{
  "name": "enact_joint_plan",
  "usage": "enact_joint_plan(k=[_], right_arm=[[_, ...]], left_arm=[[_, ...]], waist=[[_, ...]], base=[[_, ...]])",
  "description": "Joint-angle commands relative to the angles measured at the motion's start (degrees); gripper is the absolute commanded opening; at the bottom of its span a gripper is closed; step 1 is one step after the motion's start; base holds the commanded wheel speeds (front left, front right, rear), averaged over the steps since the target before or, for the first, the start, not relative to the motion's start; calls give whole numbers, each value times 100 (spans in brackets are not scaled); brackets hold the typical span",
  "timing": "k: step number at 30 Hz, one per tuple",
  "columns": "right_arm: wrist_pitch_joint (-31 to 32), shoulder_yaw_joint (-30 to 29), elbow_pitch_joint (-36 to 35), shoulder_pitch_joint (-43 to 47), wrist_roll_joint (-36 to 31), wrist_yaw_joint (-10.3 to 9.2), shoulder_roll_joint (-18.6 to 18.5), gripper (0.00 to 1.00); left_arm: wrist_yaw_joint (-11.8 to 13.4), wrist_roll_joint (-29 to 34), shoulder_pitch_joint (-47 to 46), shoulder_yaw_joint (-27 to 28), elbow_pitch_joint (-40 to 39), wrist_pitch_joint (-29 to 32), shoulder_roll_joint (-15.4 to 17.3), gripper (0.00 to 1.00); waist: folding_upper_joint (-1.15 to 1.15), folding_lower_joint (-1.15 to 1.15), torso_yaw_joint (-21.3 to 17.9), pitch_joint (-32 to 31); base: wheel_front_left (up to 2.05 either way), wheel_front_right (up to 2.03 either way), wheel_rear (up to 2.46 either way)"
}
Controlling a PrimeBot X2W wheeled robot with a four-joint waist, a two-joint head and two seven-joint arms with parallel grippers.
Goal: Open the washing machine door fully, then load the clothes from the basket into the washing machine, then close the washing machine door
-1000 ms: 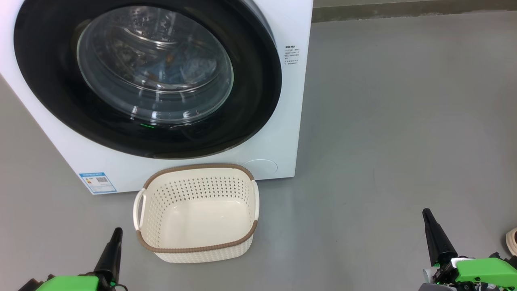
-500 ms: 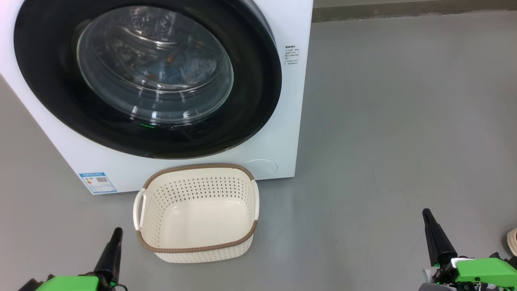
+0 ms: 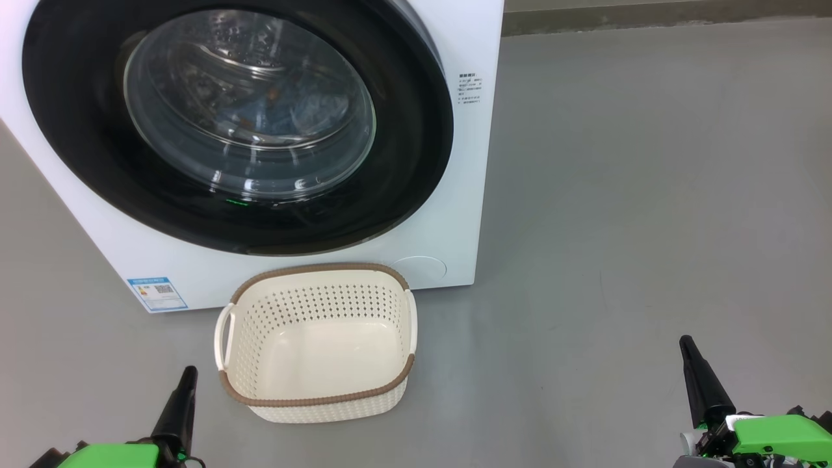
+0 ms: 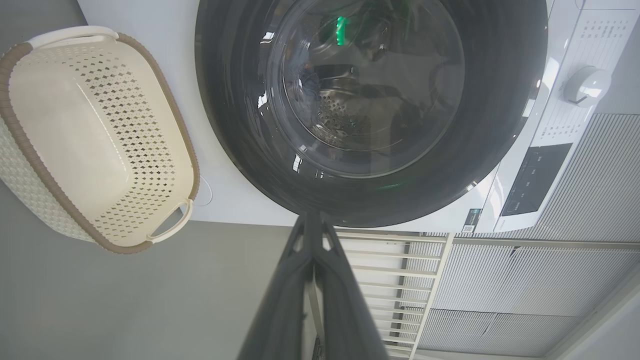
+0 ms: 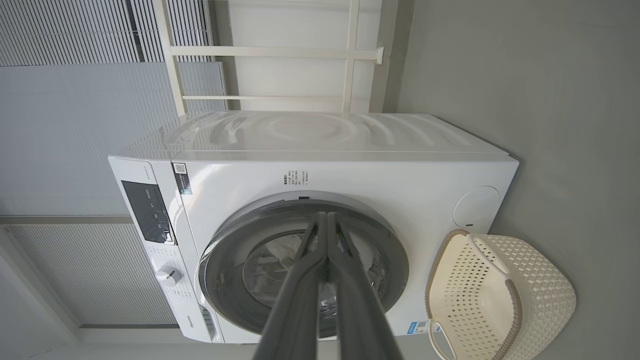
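White casing of the washing machine point(image 3: 471, 162), standing on the grey floor point(image 3: 617, 227), upper left in the head view. Shut flat against its front: the washing machine door point(image 3: 71, 143), glossy black rim around a bulging clear bowl. Behind that glass, inside the steel drum: the clothes point(image 3: 305, 110), bluish fabric with small orange marks, blurred by reflections. Just in front of the machine's lower edge, below the door, on the floor: the basket point(image 3: 318, 399), upright, brown rim on top, white handles at its 2 short ends, bare cream bottom showing. Near the basket's left handle, on the front's lower left corner: a blue label sticker point(image 3: 157, 294). Behind the basket's far rim, at the lower right corner: a round white cap point(image 3: 419, 268).

Low at the lower left, near the basket's near left corner but apart from it: the left gripper point(image 3: 189, 372). Shows jaws pressed together, nothing between them. At the lower right, well apart from basket and machine: the right gripper point(image 3: 686, 344). Shows jaws together too, likewise empty.

Along the left wrist's 2 closed fingers: tips lined up with the door's black rim, basket off to one side, a white dial point(image 4: 587, 86) and a dark control panel point(image 4: 537, 177) on the machine's top strip.
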Motion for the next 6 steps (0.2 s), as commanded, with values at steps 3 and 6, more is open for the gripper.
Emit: enact_joint_plan(k=[3,6], right_arm=[[40,128,-141,-264,-15,9,-24,0],[40,128,-141,-264,-16,9,-23,0]], left_arm=[[-42,-49,-238,195,-107,36,108,0],[-42,-49,-238,195,-108,36,108,0]], waist=[[0,0,0,0],[0,0,0,0]], base=[[0,0,0],[0,0,0]])
